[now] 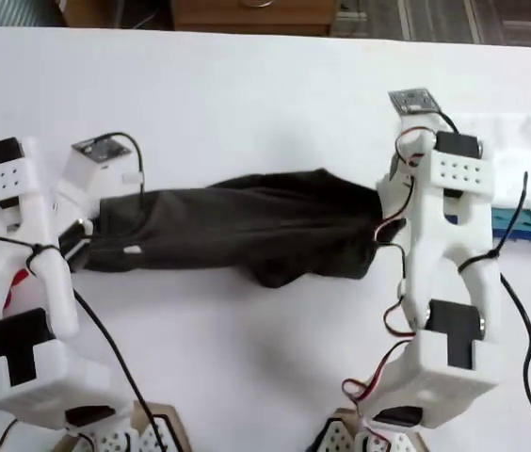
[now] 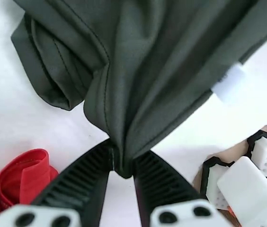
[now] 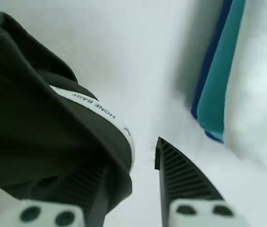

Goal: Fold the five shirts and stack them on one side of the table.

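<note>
Between the left gripper's [image 2: 122,166] ribbed fingers, a bunch of the dark shirt [image 2: 162,61] is pinched tight. Over at the right gripper [image 3: 136,163], the jaws stand spread, the shirt's collar draped over one finger and the other bare above the table [image 3: 124,56]. The dark shirt stretches from arm to arm across the table's middle, bunched and sagging. A crumpled red shirt [image 2: 17,177] lies beside the left arm, and a folded stack [image 1: 529,179] of white, teal and blue lies just beside the right.
</note>
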`<state>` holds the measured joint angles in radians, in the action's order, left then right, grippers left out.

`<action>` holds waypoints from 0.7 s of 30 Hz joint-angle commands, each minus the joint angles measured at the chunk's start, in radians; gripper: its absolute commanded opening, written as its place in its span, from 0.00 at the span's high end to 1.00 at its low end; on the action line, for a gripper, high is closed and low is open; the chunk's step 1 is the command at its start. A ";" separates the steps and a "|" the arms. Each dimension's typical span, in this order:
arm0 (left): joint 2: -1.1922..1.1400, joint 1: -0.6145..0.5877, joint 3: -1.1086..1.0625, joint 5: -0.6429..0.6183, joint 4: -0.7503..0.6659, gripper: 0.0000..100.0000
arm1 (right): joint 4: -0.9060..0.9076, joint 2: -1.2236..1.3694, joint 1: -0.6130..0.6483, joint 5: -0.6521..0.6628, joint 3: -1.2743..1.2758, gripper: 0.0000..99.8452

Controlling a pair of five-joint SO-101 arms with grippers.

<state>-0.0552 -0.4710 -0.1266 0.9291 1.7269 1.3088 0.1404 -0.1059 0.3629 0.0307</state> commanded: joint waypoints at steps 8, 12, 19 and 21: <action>0.006 -0.008 0.035 -0.008 -0.003 0.98 | -0.360 -0.041 0.171 -0.218 -0.157 0.89; 0.006 -0.008 0.035 -0.009 0.000 0.98 | -0.354 0.111 0.232 -0.215 -0.316 0.88; 0.006 -0.008 -0.051 -0.006 -0.008 0.97 | -0.134 0.423 0.251 -0.221 -0.743 0.76; 0.006 -0.008 -0.062 -0.006 -0.014 0.97 | -0.053 0.466 0.251 -0.221 -0.881 0.76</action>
<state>-0.0552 -0.4710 -0.1834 0.9291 1.7269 1.1600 0.5715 0.1350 0.1527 -0.6214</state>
